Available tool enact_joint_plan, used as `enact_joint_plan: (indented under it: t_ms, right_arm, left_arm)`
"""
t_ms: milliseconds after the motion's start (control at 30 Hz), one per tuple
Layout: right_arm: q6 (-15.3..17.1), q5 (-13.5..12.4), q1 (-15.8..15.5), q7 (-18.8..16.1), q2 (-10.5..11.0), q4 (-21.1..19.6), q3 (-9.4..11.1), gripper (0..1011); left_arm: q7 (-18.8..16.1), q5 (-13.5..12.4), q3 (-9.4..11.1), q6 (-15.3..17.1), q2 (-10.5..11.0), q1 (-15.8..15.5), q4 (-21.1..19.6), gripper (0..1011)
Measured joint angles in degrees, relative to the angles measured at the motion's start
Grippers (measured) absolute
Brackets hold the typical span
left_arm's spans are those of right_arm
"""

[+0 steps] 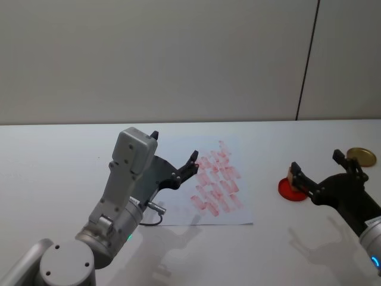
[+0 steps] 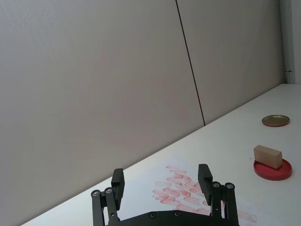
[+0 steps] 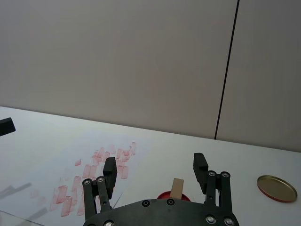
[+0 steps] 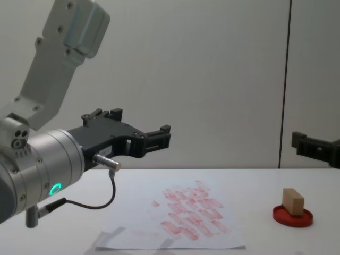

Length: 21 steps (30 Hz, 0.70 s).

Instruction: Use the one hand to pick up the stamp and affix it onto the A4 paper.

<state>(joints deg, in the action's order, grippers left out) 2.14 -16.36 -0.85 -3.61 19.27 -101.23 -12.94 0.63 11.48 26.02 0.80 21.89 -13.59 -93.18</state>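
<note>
Fingers (image 3: 200, 165) of the right gripper (image 3: 155, 167): spread wide, holding nothing.
Stamp (image 3: 177, 187): on the red ink pad (image 4: 292, 219), just beyond the gap between those fingers.
A4 paper (image 1: 235, 217): flat on the worktop (image 1: 59, 167), below the left gripper (image 1: 174, 147), whose fingers are released too.

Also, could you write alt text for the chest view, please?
A wooden stamp rests on a red ink pad, right of the A4 paper covered in red prints. The left gripper hangs open above the paper's left side; the right gripper shows at the right edge.
</note>
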Motion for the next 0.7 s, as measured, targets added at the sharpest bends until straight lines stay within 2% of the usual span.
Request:
enact_joint_plan:
  t_ms: [267,467,500,700]
  right_arm:
    - [2.67,0.85,-0.04,3.06,-0.82,-0.66,-0.13,1001]
    - [7.25,1.56,0.56,7.38,-2.34,-1.01,-0.38,1000]
    - [7.25,1.56,0.56,7.38,-2.34,-1.01,-0.38,1001]
    - [12.6,2.14,2.34,11.63,-4.51,0.05,-0.56,1000]
  left_arm:
    - [0.0,0.0,0.0,0.0,0.0,0.0,0.0,993]
    - [0.0,0.0,0.0,0.0,0.01,0.0,0.0,993]
    - [0.0,0.0,0.0,0.0,0.0,0.0,0.0,993]
    - [0.0,0.0,0.0,0.0,0.0,0.0,0.0,993]
